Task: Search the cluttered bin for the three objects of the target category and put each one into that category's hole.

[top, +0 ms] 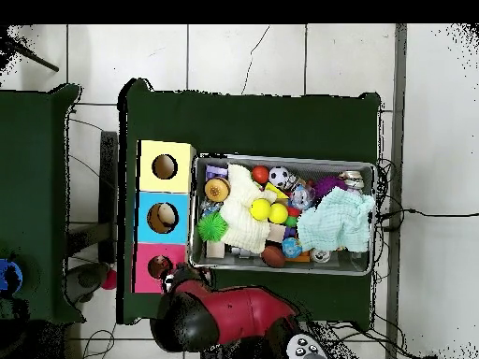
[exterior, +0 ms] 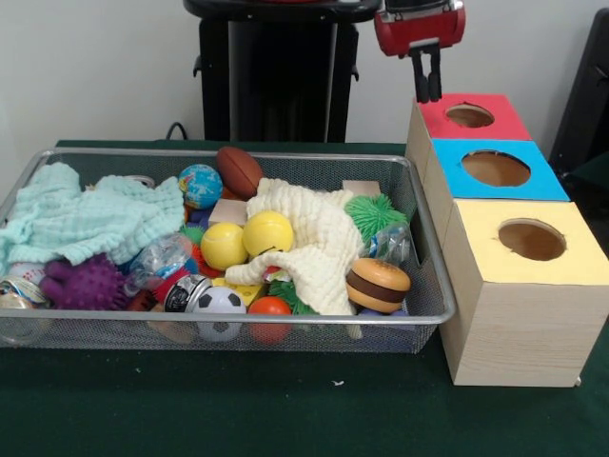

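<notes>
The silver wire-mesh bin (exterior: 228, 155) is full of clutter; it also shows in the overhead view (top: 281, 159). No plush animal shows in either view; any in the bin are hidden under the cloths and toys. The red-faced round hole (exterior: 469, 116) is on the far wooden box, also seen from overhead (top: 160, 266). My gripper (exterior: 427, 92) hangs just above that box's left edge, beside the hole, fingers close together with nothing between them. From overhead, the gripper (top: 168, 275) lies over the red box.
A blue-faced hole (exterior: 495, 168) and a yellow-faced hole (exterior: 531, 240) sit nearer the camera. The bin holds a mint cloth (exterior: 86, 219), a cream cloth (exterior: 314, 238), a purple spiky ball (exterior: 86, 283), a toy burger (exterior: 377, 286), a football (exterior: 239, 171) and several balls.
</notes>
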